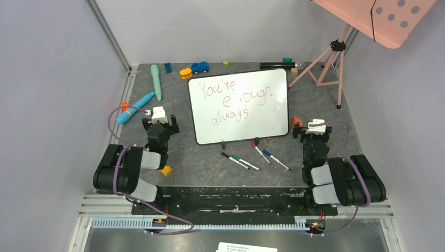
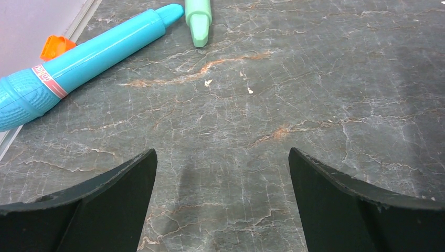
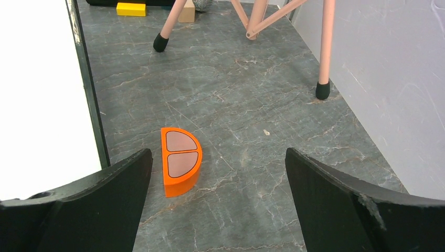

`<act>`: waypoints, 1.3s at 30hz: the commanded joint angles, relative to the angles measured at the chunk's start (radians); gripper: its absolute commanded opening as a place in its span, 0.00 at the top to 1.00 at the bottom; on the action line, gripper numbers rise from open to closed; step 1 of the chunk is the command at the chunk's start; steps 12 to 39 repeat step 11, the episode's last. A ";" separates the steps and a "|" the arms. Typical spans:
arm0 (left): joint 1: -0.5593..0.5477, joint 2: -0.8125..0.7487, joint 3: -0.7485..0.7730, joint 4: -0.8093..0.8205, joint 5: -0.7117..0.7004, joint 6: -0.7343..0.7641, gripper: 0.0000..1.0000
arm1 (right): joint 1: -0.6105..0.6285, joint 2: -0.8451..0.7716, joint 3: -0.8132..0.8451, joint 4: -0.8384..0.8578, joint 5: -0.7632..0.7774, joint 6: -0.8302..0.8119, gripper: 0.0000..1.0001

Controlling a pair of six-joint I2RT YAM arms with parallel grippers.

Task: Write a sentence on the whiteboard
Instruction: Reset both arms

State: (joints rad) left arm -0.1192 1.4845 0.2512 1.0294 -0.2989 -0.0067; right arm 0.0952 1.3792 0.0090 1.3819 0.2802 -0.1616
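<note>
Both arms are folded low at the near edge of the table, one toward each near corner. The left pincer [image 2: 221, 153] has its jaws spread wide with nothing between them, only bare marbled table [image 2: 315, 79] beneath. The right pincer [image 3: 219, 152] is just as wide apart and also holds nothing.

A small orange piece [image 1: 166, 169] lies by the left arm. Between the two arms, four thin markers [image 1: 245, 162] lie scattered just in front of the whiteboard [image 1: 273, 118]. The whiteboard sits at the middle of the table, with its two small black feet along its near edge. The sentence [image 1: 236, 97] on it, in thin pink letters across three lines, reads "You're enough always."

An orange half-round block [image 3: 181, 160] lies just beside the board's right edge without touching it, ahead of the right pincer. Ahead of the left pincer, toward the left edge, lies a fat blue toy pen [image 2: 78, 63]. A fat green toy pen [image 2: 198, 18] lies beyond it, their tips near each other.

Along the far edge sit a blue toy car [image 1: 200, 67] and several small blocks. A pink tripod [image 1: 328, 63] stands in the far right corner.
</note>
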 commanded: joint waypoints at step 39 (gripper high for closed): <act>0.003 -0.008 0.012 0.041 0.014 0.017 0.00 | -0.002 -0.001 -0.093 0.036 -0.014 -0.010 0.02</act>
